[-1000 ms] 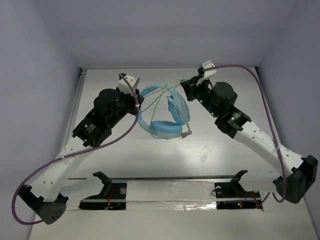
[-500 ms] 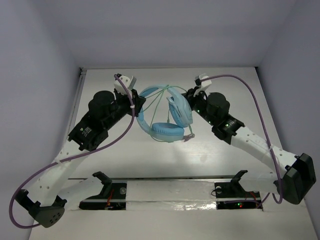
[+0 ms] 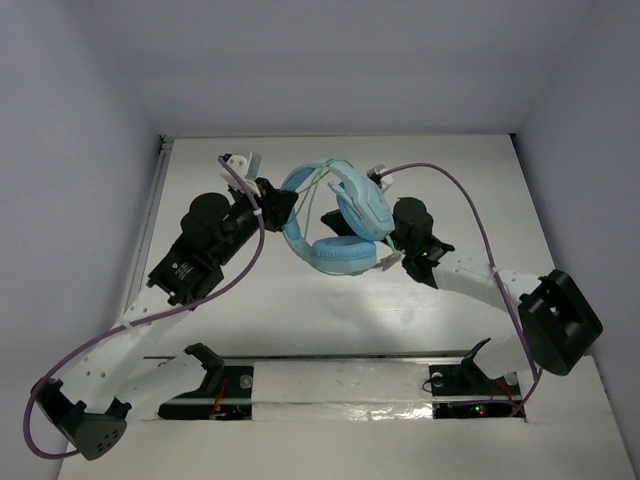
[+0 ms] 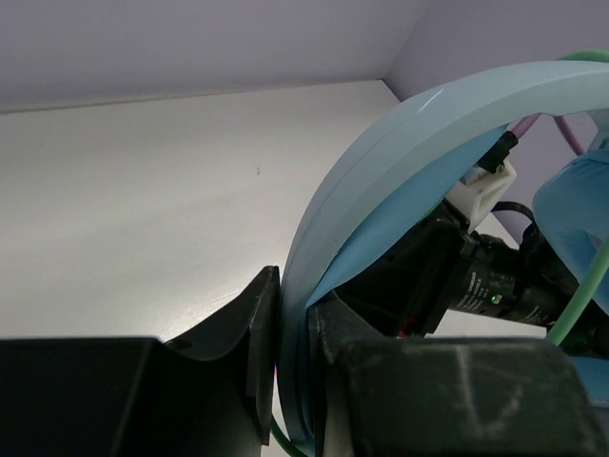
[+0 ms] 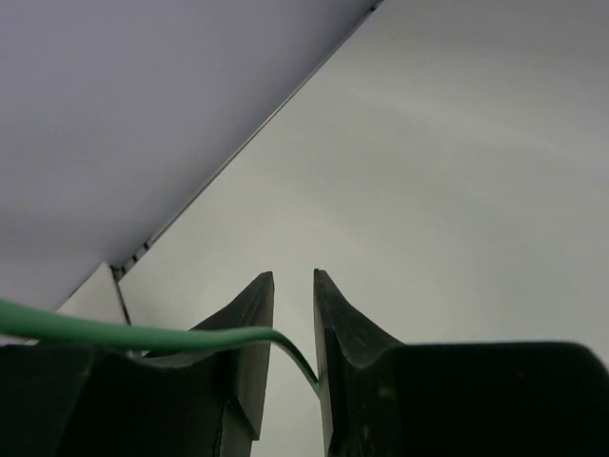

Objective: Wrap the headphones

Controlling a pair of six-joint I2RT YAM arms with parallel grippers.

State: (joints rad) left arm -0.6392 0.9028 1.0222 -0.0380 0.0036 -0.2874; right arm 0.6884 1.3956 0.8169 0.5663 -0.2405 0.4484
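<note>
At nine o'clock of the headphones, our left gripper is clamped tight on the headband. At three o'clock, our right gripper is closing on the cable.

A white table fills the overhead view, boxed in by pale lavender walls at 9, 12 and 3 o'clock. A grey rail edges the table at 9 o'clock. Near 6 o'clock runs a glossy strip (it catches the light), with one black bracket at 7 o'clock and a second bracket at 5 o'clock.
</note>
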